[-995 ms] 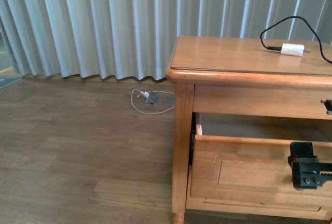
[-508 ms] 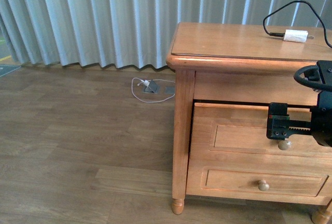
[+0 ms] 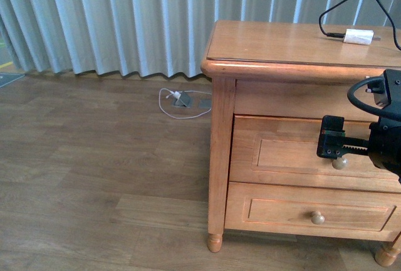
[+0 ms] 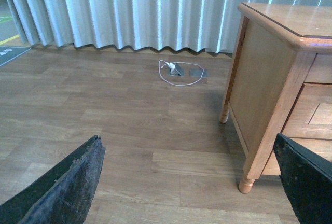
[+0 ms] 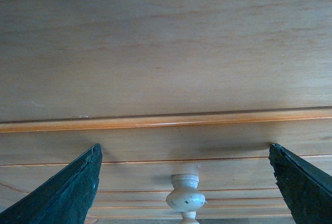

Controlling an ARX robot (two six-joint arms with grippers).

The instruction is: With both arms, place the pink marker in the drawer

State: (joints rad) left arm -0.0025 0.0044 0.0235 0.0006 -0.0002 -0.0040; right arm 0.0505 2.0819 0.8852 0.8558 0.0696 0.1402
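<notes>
A: Where is the right hand (image 3: 332,137)?

B: In the front view it sits at the front of the upper drawer (image 3: 282,155), its black body reaching in from the right edge, level, fingers aimed at the drawer face. It is right over the brass knob (image 3: 339,163), which peeks out just under it.

A: Is it clamped on that knob?

B: No. In the right wrist view the two fingers (image 5: 62,195) stand wide apart, one on each side, and the knob (image 5: 185,198) sits between them with clear wood showing on both sides.

A: And the left hand (image 4: 187,193)?

B: It shows only in its own wrist view: its fingers spread wide, with nothing between them but the wooden floor (image 4: 104,110). It faces the side of the bench (image 4: 264,89) and the curtain.

A: The drawer itself?

B: Shut flush, long axis running left to right. Two drawers in all, each with one knob; the lower drawer (image 3: 301,208) is shut too.

A: The pink marker?

B: I see it in none of the views. On the bench top lies one white plug adapter (image 3: 358,36) with a black cable (image 3: 332,17).
</notes>
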